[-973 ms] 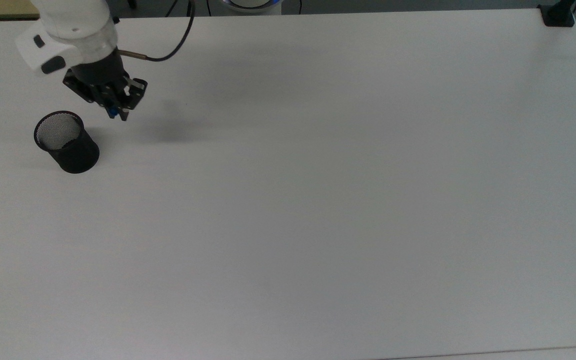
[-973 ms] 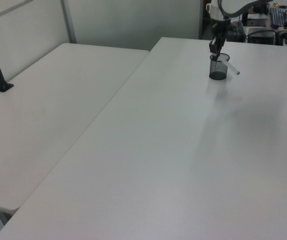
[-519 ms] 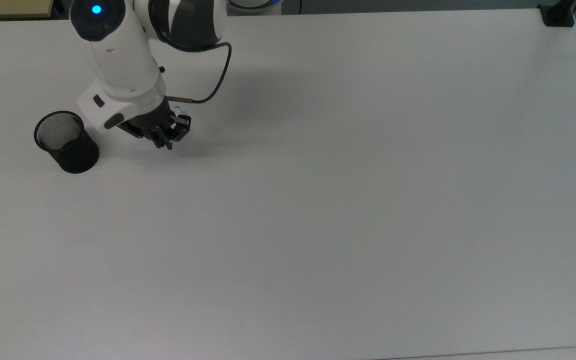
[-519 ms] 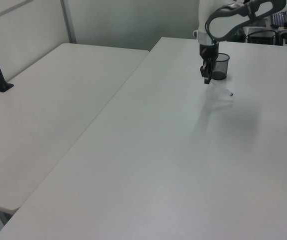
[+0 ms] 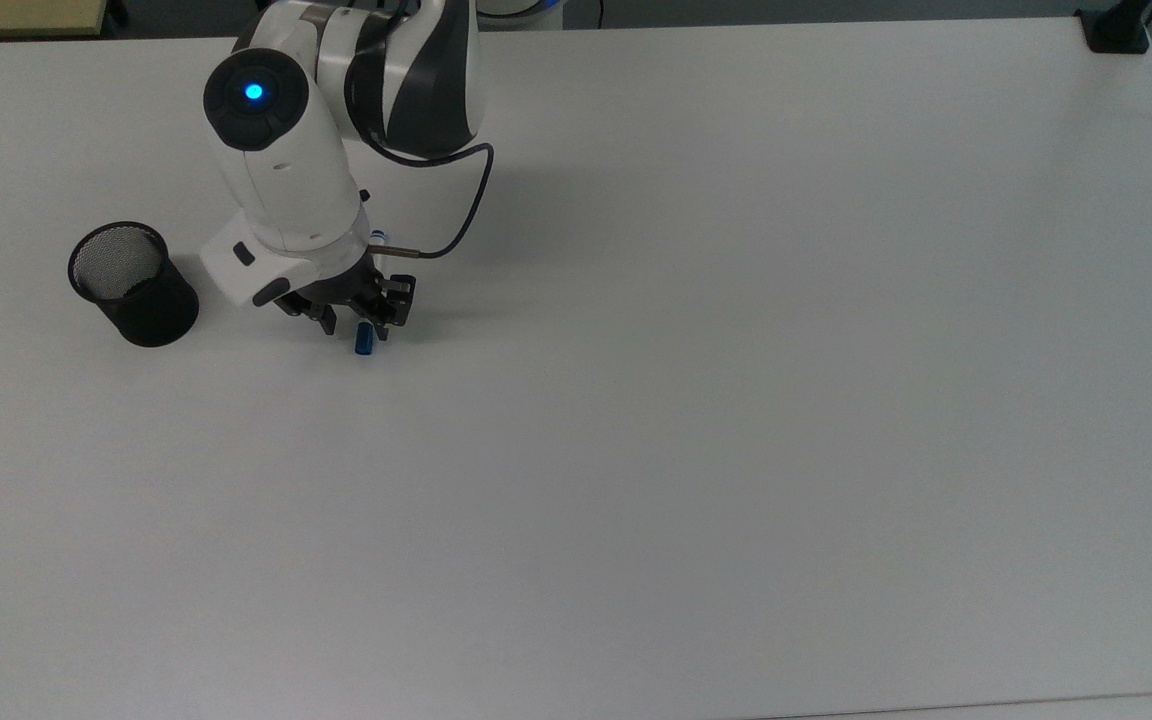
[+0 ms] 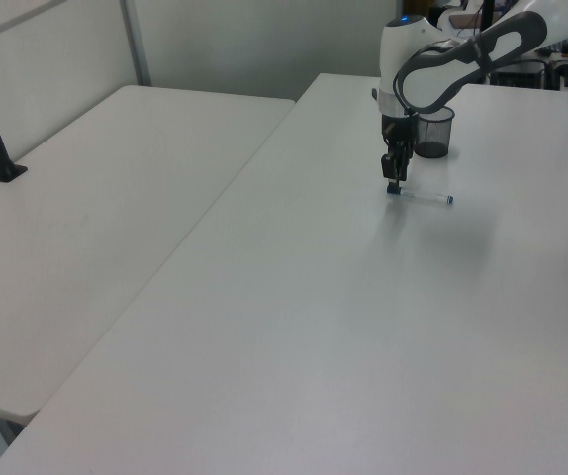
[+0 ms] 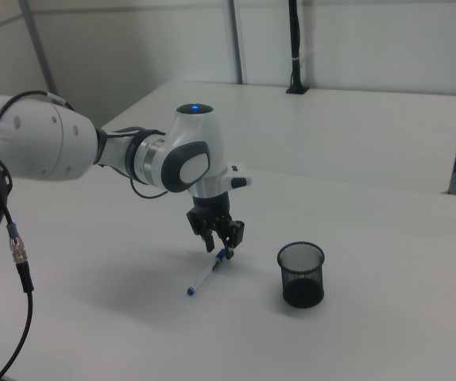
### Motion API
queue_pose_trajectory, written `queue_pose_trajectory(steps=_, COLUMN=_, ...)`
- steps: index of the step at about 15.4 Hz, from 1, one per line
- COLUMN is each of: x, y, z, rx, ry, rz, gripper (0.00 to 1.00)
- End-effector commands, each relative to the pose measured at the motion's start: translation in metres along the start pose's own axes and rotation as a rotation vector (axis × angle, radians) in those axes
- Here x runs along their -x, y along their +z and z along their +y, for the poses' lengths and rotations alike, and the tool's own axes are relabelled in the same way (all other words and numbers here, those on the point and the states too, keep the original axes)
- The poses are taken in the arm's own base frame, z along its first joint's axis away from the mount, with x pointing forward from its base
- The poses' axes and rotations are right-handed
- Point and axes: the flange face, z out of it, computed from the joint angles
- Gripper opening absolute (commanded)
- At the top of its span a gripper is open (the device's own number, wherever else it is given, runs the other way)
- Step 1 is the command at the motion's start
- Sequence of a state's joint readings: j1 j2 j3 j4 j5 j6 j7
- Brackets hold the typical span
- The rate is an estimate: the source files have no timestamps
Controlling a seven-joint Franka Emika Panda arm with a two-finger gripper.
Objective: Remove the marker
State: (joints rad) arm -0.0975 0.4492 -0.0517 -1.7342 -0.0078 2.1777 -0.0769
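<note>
The marker (image 5: 364, 342) lies flat on the white table (image 5: 736, 400), a white barrel with a blue cap. In the top view its cap end pokes out below the gripper (image 5: 358, 322) and the arm covers most of the barrel. The left view shows the marker (image 6: 421, 196) at full length on the tabletop, cap end under the gripper (image 6: 394, 182). In the right view the gripper (image 7: 221, 248) stands open, fingers on either side of the cap end of the marker (image 7: 207, 274). The black mesh cup (image 5: 131, 285) stands empty to the top view's left.
The arm's white body (image 5: 281, 170) leans over the table behind the gripper, with a black cable (image 5: 466, 215) looping at its side. The mesh cup (image 7: 301, 274) is close on the right view's right. A black clamp (image 5: 1116, 30) sits at the table's far corner.
The gripper carried the marker away from the cup toward the top view's right and down to the table. The marker now lies flat and the fingers have spread apart.
</note>
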Motion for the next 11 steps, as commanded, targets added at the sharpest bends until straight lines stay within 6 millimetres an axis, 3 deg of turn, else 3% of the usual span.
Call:
queue_pose_trajectory(steps=1, x=-0.001, y=0.000, z=-0.004, rx=0.000, ry=0.012, rz=0.012, gripper=0.92)
queue_pose_trajectory(steps=2, x=-0.002, y=-0.003, z=-0.004, rx=0.000, ry=0.012, rz=0.017, gripper=0.99)
queue_pose_trajectory(steps=4, x=0.000, y=-0.028, z=-0.003, rx=-0.001, ry=0.040, rz=0.043, gripper=1.00)
queue_pose_trajectory(steps=8, x=0.011, y=-0.121, z=-0.001, rx=-0.002, ry=0.142, rz=0.102, gripper=1.00)
queue_pose_trajectory(steps=11, x=0.033, y=-0.189, z=-0.001, rx=-0.008, ry=0.147, rz=0.093, gripper=1.00)
